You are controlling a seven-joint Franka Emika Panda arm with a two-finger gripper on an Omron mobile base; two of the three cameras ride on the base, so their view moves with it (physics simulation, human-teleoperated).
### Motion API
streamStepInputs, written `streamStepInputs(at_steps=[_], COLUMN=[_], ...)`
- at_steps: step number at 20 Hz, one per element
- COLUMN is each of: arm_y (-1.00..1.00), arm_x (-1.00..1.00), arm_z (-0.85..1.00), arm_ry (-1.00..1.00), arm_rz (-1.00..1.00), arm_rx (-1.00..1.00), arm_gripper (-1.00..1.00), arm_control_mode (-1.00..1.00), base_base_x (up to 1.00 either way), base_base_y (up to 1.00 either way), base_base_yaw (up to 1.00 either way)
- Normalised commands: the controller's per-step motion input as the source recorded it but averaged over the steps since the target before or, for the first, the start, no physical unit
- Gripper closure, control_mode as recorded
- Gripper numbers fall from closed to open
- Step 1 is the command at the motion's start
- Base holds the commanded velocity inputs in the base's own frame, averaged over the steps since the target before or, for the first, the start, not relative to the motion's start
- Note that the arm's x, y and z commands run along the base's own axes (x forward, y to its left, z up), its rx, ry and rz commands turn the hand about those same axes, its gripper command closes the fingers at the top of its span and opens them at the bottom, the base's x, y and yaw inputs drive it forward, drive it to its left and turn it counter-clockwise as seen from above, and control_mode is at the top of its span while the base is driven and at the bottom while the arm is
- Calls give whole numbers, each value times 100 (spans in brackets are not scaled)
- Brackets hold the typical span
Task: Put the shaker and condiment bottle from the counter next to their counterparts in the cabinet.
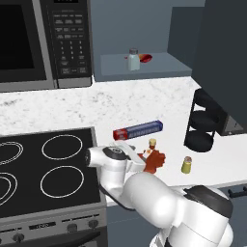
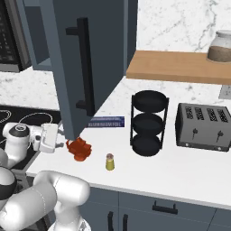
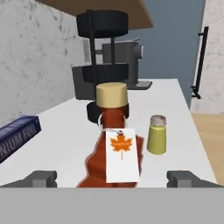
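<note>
The condiment bottle [image 3: 114,131] is red-brown with a tan cap and a white maple-leaf tag, and it stands upright on the counter [image 1: 96,106]. My gripper [image 3: 112,178] is open, level with the bottle's lower body, one fingertip [image 3: 41,178] on each side without touching. The same bottle [image 1: 155,158] [image 2: 80,149] stands just in front of my gripper [image 1: 140,159] [image 2: 63,143]. The small yellow shaker [image 3: 157,134] [image 1: 186,165] [image 2: 109,162] stands to the bottle's right. On the cabinet shelf [image 1: 164,65] stand the counterparts, a pale shaker [image 1: 133,59] and a red-orange item [image 1: 145,58].
A blue foil box [image 1: 137,130] lies behind the bottle. A black tiered rack [image 2: 149,122] and a toaster [image 2: 205,126] stand to the right. The open cabinet door [image 2: 85,58] hangs above the bottle. The stove [image 1: 43,169] and microwave [image 1: 43,43] are on the left.
</note>
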Motion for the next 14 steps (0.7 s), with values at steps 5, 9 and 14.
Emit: streamStepInputs(at_steps=[5, 9, 14], arm_y=[-4, -4, 0], arm_x=[2, 6, 15], arm_z=[-4, -19, -19], arm_ry=[0, 0, 0], arm_rz=[0, 0, 0], arm_rx=[0, 0, 0], arm_gripper=[-100, -100, -100], arm_control_mode=[-100, -100, -100], base_base_x=[0, 0, 0], base_base_y=[0, 0, 0], base_base_yaw=[0, 0, 0])
